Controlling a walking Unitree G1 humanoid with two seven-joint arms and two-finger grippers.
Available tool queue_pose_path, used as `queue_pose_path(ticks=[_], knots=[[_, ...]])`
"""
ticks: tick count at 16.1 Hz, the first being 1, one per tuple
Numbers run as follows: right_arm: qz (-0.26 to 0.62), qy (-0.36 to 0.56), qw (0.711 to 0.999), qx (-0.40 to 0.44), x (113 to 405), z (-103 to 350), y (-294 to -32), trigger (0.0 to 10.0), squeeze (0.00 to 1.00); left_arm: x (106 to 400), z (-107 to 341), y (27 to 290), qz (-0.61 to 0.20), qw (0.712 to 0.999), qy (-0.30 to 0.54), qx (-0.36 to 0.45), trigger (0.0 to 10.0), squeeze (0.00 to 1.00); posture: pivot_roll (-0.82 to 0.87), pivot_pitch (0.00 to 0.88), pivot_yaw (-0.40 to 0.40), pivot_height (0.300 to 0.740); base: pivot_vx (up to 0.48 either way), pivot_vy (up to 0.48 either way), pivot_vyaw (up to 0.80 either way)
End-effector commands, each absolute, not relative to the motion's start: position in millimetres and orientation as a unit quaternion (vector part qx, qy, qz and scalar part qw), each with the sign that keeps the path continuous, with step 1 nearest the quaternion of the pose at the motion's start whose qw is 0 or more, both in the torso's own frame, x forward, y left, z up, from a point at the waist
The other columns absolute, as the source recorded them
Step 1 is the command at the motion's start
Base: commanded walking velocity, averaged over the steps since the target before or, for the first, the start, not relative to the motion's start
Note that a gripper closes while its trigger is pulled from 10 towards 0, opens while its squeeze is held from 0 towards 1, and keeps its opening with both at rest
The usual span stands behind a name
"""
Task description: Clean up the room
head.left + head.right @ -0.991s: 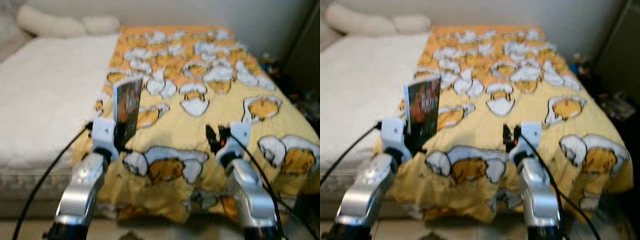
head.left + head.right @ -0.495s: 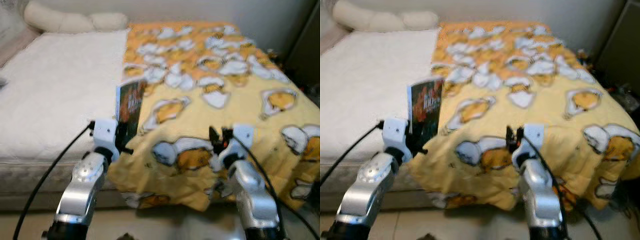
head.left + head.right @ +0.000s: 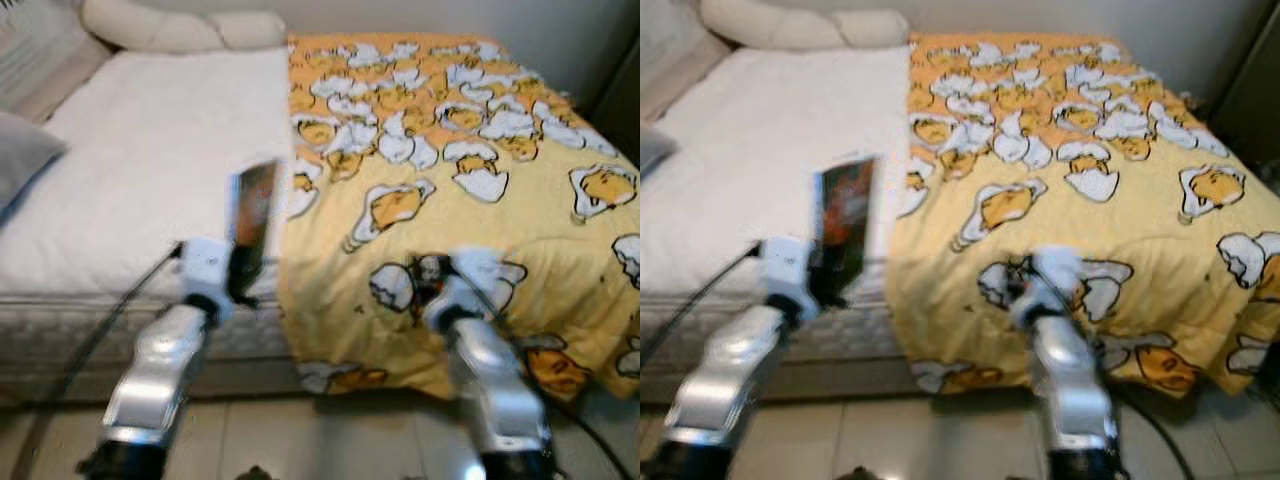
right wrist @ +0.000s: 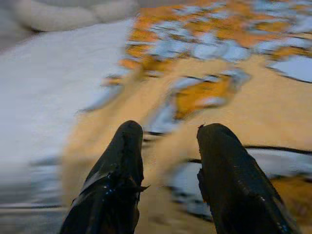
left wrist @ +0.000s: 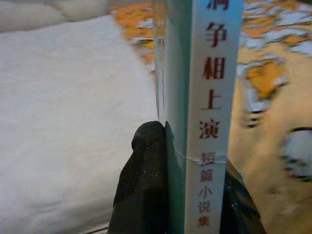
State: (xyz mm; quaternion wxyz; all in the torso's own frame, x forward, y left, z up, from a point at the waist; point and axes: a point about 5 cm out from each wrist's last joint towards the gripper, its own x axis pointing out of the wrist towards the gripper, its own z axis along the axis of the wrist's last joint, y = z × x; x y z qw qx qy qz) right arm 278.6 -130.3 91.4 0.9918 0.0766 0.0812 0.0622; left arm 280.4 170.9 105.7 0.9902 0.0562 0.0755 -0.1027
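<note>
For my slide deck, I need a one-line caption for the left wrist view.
Left gripper clamping an upright book, spine toward camera, above the white mattress and yellow blanket.

Silver arms [image 3: 160, 365] — white wrist blocks, black cables trailing; long black fingers [image 4: 114, 185], matte, finely textured.

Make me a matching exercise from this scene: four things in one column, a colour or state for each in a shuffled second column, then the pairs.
Things:
1. book
2. right gripper
3. blanket
4. mattress

States:
A. yellow, printed with pictures
B. bare and white
C. held upright in the left gripper
D. open, holding nothing

Pairs: 1-C, 2-D, 3-A, 4-B
</note>
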Motion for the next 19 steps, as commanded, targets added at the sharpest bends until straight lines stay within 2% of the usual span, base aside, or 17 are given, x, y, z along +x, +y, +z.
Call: queue_pose_path(ticks=[1,13,15,19], knots=[[0.049,0.082,0.993,0.07,278.9,91.0,-139.3,10.0,0.0,285.5,118.8,164.0,-0.112,0.991,0.043,0.058,10.0,0.0,0.02,0.0,0.026,0.74,0.0,0.42,0.0],[0.053,0.082,0.993,0.068,281.5,91.4,-136.6,10.0,0.0,286.1,120.0,167.2,-0.108,0.992,0.041,0.057,10.0,0.0,0.03,0.0,0.022,0.74,0.0,0.432,0.0],[0.054,0.082,0.993,0.07,282.7,91.6,-136.2,10.0,0.0,287.6,123.1,166.5,-0.099,0.994,0.039,0.028,10.0,0.0,0.04,0.0,0.022,0.74,0.0,0.0,0.0],[0.056,0.08,0.993,0.069,284.3,92.5,-135.4,10.0,0.0,289.3,127.2,170.6,-0.092,0.995,0.027,0.021,10.0,0.0,0.04,0.0,0.022,0.74,0.0,0.0,0.0]])
